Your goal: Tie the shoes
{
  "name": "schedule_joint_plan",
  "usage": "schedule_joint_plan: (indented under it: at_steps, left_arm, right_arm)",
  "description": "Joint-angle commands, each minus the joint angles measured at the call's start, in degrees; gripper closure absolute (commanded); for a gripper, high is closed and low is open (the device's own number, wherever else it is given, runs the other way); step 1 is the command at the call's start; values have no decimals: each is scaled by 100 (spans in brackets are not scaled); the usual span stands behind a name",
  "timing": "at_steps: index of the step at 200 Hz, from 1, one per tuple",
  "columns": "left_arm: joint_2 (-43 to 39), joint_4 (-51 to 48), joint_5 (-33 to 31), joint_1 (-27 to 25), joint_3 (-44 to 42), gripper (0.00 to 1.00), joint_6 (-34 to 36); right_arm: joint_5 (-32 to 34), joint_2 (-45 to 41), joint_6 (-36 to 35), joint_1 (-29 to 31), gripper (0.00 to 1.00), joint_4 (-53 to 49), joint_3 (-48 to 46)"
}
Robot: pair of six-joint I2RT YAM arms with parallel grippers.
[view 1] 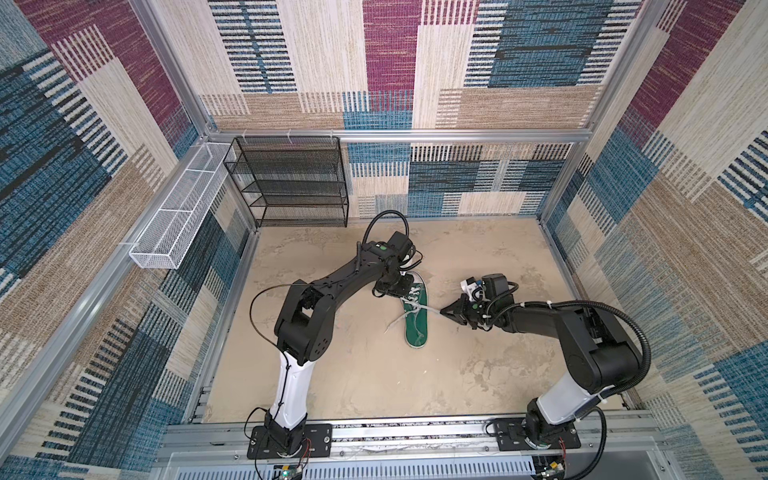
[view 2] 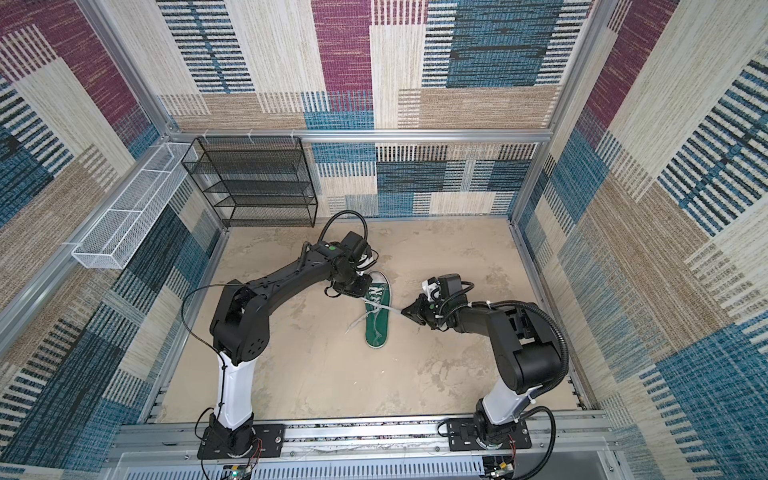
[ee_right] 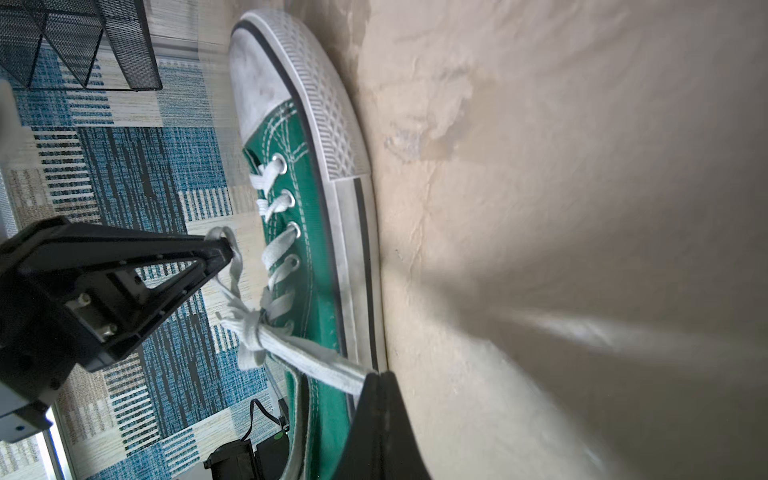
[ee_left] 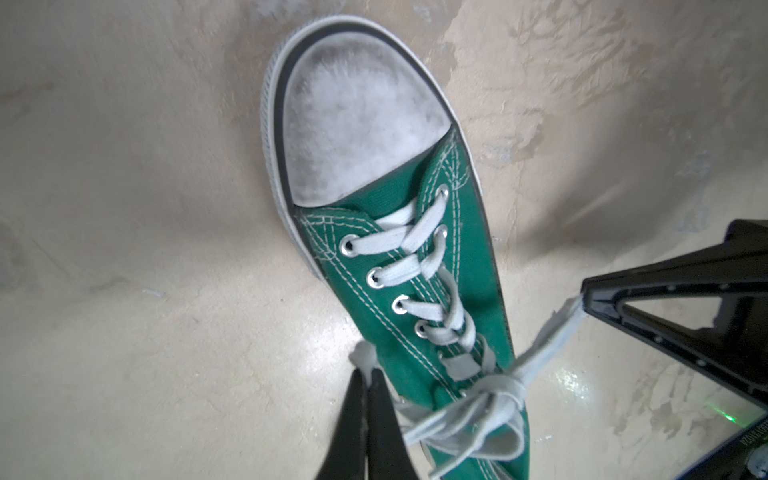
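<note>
Mid-table on the beige surface we have the green sneaker, sole down, toe cap toward the black mesh rack. Left gripper is pressed together, pinching a lace loop just off the shoe's left side. Right gripper is clamped on a lace strand running straight off the right side. Between them we see a knot over the tongue, with slack loops trailing toward the heel.
</note>
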Motion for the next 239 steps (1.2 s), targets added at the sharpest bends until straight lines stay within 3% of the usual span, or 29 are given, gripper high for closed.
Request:
schedule_joint_plan:
  at_steps: [1, 80, 108, 239]
  left_arm:
    - [-94, 113, -62, 59, -72, 100, -114]
    - [-298, 397, 260, 202, -503, 100, -343]
    - [-352, 399, 35, 224, -460, 100, -326]
    - [-440, 565, 178, 271, -695, 100, -494]
  right_arm:
    - [97, 22, -126, -22, 100, -131, 48]
    - [162, -13, -81, -97, 100, -82, -101]
    - [212, -58, -96, -106, 100, -113, -145]
    - [251, -52, -182, -211, 100, -115, -147]
